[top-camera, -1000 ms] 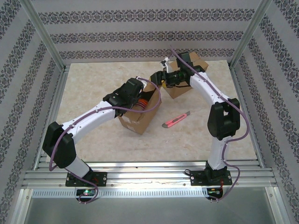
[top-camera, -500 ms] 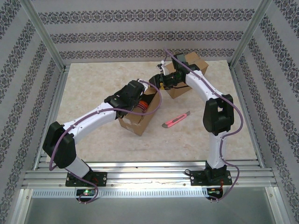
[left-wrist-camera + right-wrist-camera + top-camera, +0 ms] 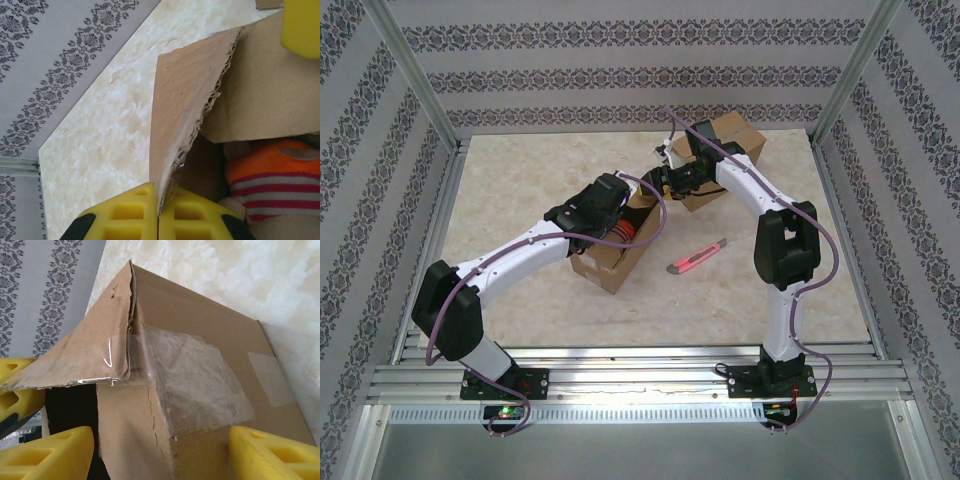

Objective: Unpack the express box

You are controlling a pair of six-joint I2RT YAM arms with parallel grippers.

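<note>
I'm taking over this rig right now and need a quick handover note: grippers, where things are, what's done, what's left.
Left gripper: jaws shut on a flap of the open express box.
Right gripper: jaws open, straddling the box's taped corner, apparently not gripping.
Things: orange striped toy inside the box; box cutter on the table to its right; second box at the far side.
Done: box opened.
Left: lift the toy out.

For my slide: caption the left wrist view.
Left tool pinches brown cardboard box flap; orange striped plush toy sits inside.
</note>
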